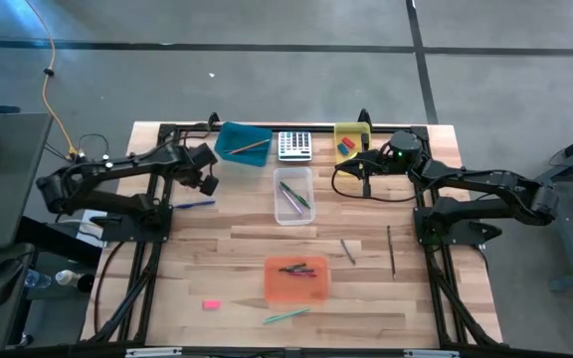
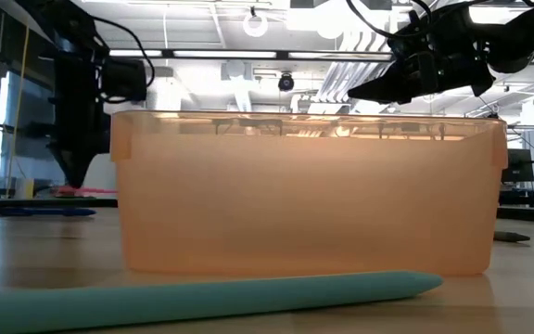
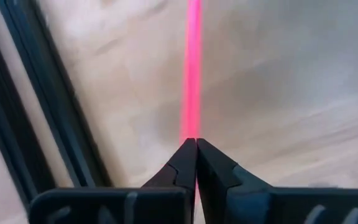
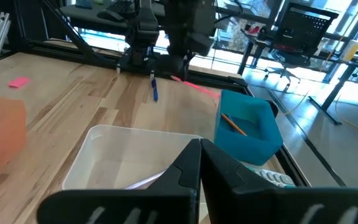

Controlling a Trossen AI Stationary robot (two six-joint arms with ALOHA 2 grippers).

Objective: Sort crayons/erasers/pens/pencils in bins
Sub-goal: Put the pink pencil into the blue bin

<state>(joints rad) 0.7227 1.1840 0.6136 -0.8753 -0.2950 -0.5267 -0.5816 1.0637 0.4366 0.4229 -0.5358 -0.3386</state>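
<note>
Nearest the camera, a green pen [image 2: 202, 299] lies on the desk [image 1: 366, 298] just in front of the orange bin [image 1: 296, 280], with a pink eraser [image 1: 211, 304] off to the side. Farther back sits the clear bin [image 1: 293, 194] holding pens. At the desk's left edge the left claw [image 3: 196, 146] is down and clamped tight on a pink pencil [image 3: 192, 68] (a blue pen [image 4: 155, 91] lies just beside it). Beyond, the right claw [image 4: 200, 146] hovers closed and empty near the yellow bin [image 1: 350, 141], with the teal bin [image 1: 242, 141] and calculator [image 1: 293, 146] alongside.
</note>
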